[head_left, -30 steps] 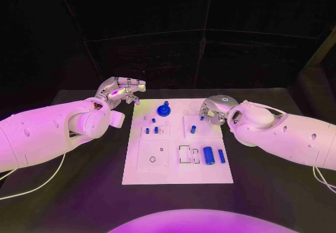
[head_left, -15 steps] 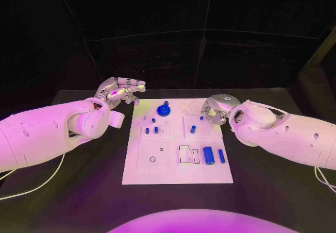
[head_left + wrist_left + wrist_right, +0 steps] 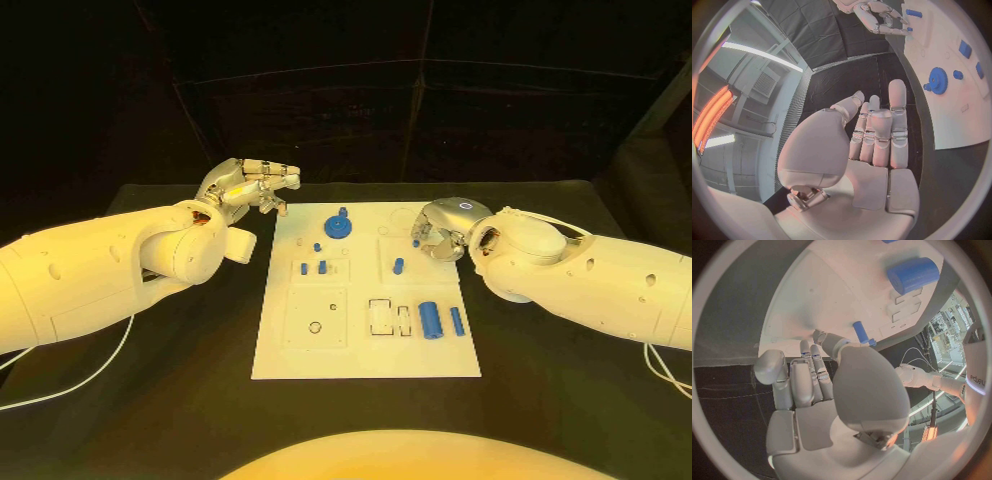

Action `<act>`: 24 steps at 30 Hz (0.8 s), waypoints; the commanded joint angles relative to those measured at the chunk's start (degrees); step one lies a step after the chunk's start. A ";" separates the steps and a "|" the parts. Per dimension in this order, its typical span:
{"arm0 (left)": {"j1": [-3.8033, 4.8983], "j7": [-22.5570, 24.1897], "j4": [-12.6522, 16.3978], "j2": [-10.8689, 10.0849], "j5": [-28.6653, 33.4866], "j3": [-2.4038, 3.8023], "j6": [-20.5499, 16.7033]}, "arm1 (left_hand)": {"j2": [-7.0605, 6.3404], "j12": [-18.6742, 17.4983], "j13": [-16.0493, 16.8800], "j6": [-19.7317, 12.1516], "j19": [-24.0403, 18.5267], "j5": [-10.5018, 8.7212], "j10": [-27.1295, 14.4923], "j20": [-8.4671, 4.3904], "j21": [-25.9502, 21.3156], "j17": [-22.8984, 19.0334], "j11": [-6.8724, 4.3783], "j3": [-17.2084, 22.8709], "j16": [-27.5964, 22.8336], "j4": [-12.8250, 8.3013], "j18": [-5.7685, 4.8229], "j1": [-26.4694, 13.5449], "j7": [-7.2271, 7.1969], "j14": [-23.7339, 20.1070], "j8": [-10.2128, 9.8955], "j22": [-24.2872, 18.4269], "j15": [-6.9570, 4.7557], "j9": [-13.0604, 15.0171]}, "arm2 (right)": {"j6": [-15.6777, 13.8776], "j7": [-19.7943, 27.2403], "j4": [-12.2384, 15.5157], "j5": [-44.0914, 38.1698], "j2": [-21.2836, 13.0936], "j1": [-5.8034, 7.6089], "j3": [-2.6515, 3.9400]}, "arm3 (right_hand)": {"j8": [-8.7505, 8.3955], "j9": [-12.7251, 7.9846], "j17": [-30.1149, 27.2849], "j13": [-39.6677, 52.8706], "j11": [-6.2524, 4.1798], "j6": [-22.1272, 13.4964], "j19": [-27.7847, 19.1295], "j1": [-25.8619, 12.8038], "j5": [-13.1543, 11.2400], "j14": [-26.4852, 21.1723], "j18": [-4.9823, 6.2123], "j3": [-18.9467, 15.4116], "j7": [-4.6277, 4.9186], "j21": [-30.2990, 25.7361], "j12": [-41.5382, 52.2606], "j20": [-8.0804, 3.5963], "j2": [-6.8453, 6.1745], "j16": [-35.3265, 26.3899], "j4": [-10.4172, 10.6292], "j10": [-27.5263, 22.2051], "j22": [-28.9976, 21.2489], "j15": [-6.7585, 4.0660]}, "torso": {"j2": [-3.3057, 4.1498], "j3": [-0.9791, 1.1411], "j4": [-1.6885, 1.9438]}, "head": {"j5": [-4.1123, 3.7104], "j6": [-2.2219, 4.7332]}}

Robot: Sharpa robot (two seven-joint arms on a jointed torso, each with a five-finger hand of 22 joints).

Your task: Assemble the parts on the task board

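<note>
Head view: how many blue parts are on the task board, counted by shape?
Gear: 1
Thick cylinder: 1
Slim rod: 1
Small pegs: 6, one of them at the right hand
Total: 9

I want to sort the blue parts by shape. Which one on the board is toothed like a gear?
The blue gear at the task board's far edge; the other blue parts are plain pegs and cylinders.

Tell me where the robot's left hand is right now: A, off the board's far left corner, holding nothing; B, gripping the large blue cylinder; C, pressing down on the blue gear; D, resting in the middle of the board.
A: the left hand sits beyond the far left corner of the task board, fingers together around nothing; the blue gear is untouched.
</note>
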 commanded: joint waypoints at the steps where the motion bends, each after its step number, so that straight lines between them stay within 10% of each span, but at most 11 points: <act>1: 0.07 0.02 0.00 0.04 0.20 0.05 0.79 | 0.38 -0.03 0.06 -0.16 -0.41 0.12 -0.46 0.04 -0.36 -0.07 -0.03 -0.03 -0.26 -0.12 0.64 0.42 0.29 -0.44 -0.28 -0.07 0.08 -0.08 | 1.21 0.71 -0.08 0.89 0.28 0.10 0.02 | 0.21 0.15 0.19 0.08 -0.20 0.24 -0.20 -0.78 0.02 1.80 -0.24 -0.12 -0.12 -0.22 0.34 -0.01 0.22 0.00 0.38 0.39 0.16 0.17 | 0.00 -0.01 0.02 | -0.02 -0.04; 24: 0.07 -0.33 0.06 0.16 0.20 0.05 1.06 | 0.56 0.01 0.15 -0.19 -0.45 0.13 -0.61 0.09 -0.45 -0.11 -0.02 0.13 -0.23 -0.41 0.66 0.90 0.32 -0.53 -0.32 -0.11 0.12 -0.11 | 3.17 0.40 -2.38 1.56 2.15 0.10 0.01 | 1.63 0.62 -0.10 0.50 -1.70 4.01 0.93 -1.12 -0.09 1.77 -0.50 -0.41 -1.60 0.66 2.43 -0.97 2.42 -0.03 1.24 3.85 1.60 -1.02 | 0.01 0.00 -0.03 | 0.25 -0.37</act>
